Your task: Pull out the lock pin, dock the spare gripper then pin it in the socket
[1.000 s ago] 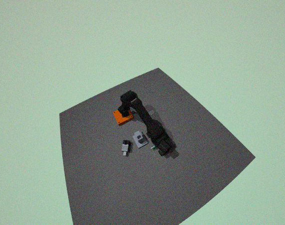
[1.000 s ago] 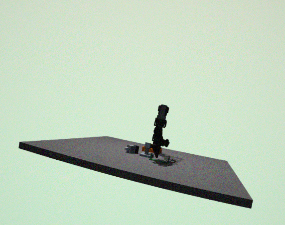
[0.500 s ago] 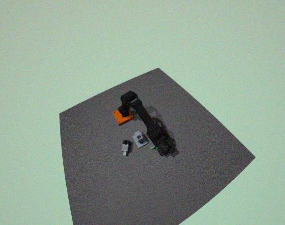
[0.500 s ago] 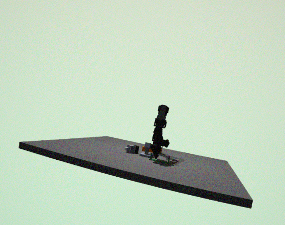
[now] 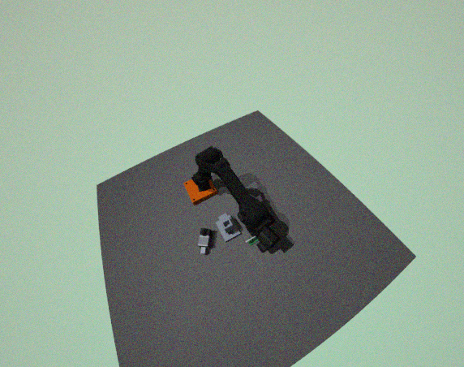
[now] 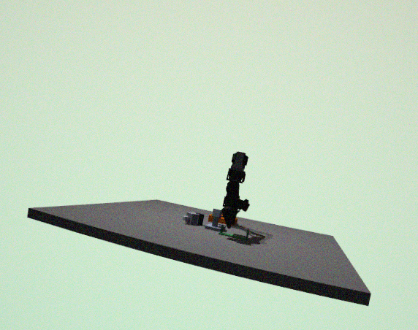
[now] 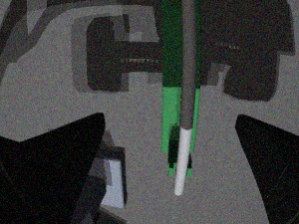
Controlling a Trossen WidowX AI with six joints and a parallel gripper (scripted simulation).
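Note:
The lock pin [image 7: 184, 158] [image 5: 250, 239], a thin rod with a white end, lies along a green holder [image 7: 170, 106] [image 5: 254, 241] [image 6: 231, 234], outside the socket. My gripper [image 7: 172, 119] [image 6: 229, 225] is open and empty, with one finger on each side of the pin; its fingertips are hidden under the arm in the top view. The pale grey mount [image 5: 222, 230] [image 6: 213, 227] stands beside the holder, and its square socket opening looks empty. The spare gripper [image 5: 204, 240] [image 6: 194, 218], grey with a dark end, lies apart from the mount.
The arm's base stands on an orange plate [image 5: 195, 196] [image 6: 212, 219] behind the mount. The upper arm reaches over the table close to the mount. Part of the mount [image 7: 116, 185] shows low by the left finger in the wrist view. The arm's shadow crosses the holder.

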